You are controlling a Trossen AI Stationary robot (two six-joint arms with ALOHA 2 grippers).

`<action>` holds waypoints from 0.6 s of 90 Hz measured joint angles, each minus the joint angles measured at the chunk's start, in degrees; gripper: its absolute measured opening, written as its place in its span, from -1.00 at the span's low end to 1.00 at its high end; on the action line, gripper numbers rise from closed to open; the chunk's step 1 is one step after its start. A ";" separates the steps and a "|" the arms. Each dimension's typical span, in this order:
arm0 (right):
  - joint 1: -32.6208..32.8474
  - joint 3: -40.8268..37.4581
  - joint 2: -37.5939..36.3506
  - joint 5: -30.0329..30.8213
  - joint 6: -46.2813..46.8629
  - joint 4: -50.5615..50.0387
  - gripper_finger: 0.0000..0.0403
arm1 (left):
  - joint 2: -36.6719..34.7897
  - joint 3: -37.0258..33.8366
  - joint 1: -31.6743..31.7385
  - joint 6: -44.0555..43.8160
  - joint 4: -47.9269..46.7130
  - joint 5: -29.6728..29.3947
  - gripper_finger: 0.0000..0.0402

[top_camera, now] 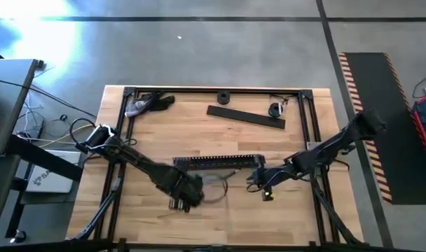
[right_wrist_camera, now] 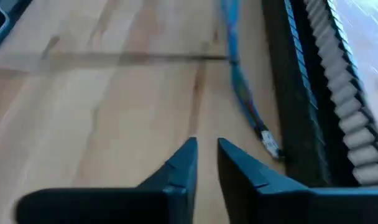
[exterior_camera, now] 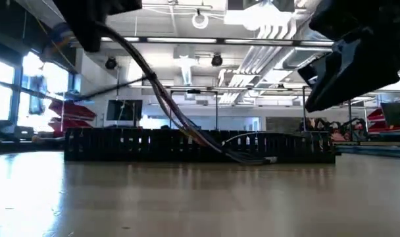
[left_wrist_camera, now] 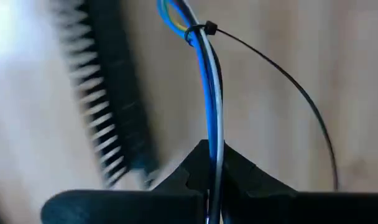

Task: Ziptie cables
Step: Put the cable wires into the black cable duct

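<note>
The left gripper has its jaws pressed together on the cables, a thin bundle of blue, white and dark strands that runs straight out from between the fingertips. A short way along the bundle from the fingertips, a black ziptie is cinched around it, and the ziptie's long thin tail arcs away over the wooden table. The black slotted strip lies just beside the bundle, running roughly alongside it.

The right gripper has its jaws slightly apart, with a narrow gap and nothing between them. It hangs above the table near the far end of the cables, where a small pale connector rests on the wood just beside the slotted strip.

From above, the left gripper sits on the near side of the slotted strip, by its left half, and the right gripper is near the strip's right end. A second flat black strip lies well apart, on the far side.
</note>
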 joint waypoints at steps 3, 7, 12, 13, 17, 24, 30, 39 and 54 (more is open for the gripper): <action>0.15 0.58 1.82 0.05 -1.28 0.48 -0.50 | -0.01 0.00 -0.39 -0.11 1.10 0.09 -1.00; 0.20 1.94 4.40 0.28 -2.62 1.00 -0.38 | 0.00 0.00 -0.81 -0.62 2.17 -0.20 -1.00; 0.18 3.77 7.20 0.70 -4.71 0.99 -0.26 | 0.00 0.00 -1.26 -1.24 2.84 -0.61 -1.00; 0.14 4.16 7.76 0.79 -5.26 0.94 -0.24 | 0.00 0.00 -1.37 -1.35 2.98 -0.74 -1.00; 0.03 5.81 10.16 0.94 -7.65 0.84 -0.15 | -0.02 0.00 -1.75 -1.37 3.63 -0.96 -1.00; -0.25 8.66 13.60 0.98 -12.44 0.07 -0.04 | -0.02 -0.02 -2.27 -1.37 4.81 -0.92 -1.00; -1.03 11.74 16.04 0.83 -14.88 -1.53 0.00 | -0.02 -0.02 -2.70 -1.37 5.40 -0.84 -1.00; -3.49 15.35 18.61 0.43 -16.37 -6.38 0.01 | -0.02 -0.02 -3.09 -1.37 5.67 -0.96 -1.00; -9.07 17.19 20.37 -10.08 -17.99 -8.52 -0.07 | -0.02 -0.02 -3.49 -1.39 6.97 -1.93 -1.00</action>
